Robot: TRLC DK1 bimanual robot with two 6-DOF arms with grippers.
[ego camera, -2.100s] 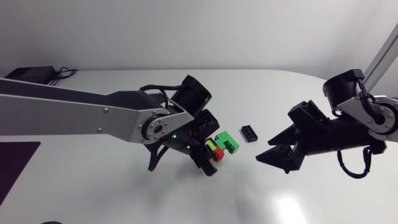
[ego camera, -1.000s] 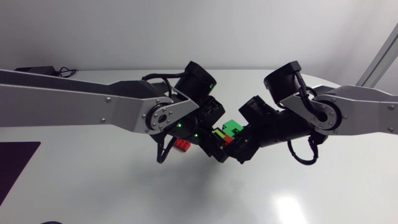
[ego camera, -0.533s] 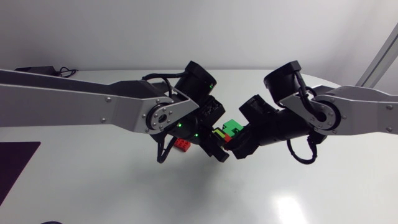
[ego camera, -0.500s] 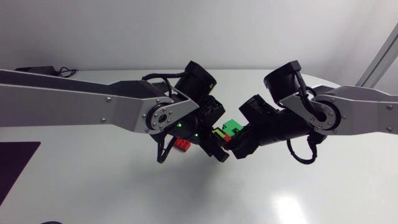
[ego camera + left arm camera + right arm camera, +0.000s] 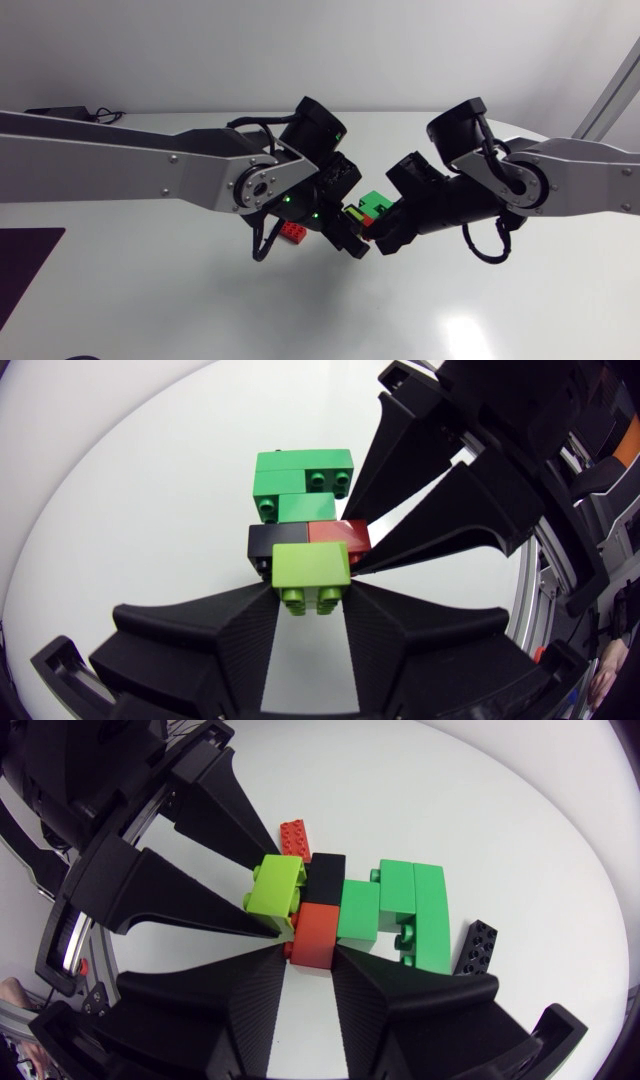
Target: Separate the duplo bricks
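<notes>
**Bright, even light on a white counter (image 5: 520, 310), with soft shadows**

From above we see diffuse light, one pale glare patch on the counter toward our right, and only a faint, blurred shadow beneath our left arm (image 5: 150, 170) and right arm (image 5: 570, 185). Their black joints swallow most detail, apart from small green indicator lights on the left arm. In both wrist views the fisheye bends the counter's edge into an arc. It also swells our left fingers (image 5: 230, 635) and right fingers (image 5: 240, 985), which sit close to the lens and go slightly soft at the margins, though their ribbing shows. The bricks (image 5: 305, 530) are sharp and saturated, with small highlights on the studs.
</notes>
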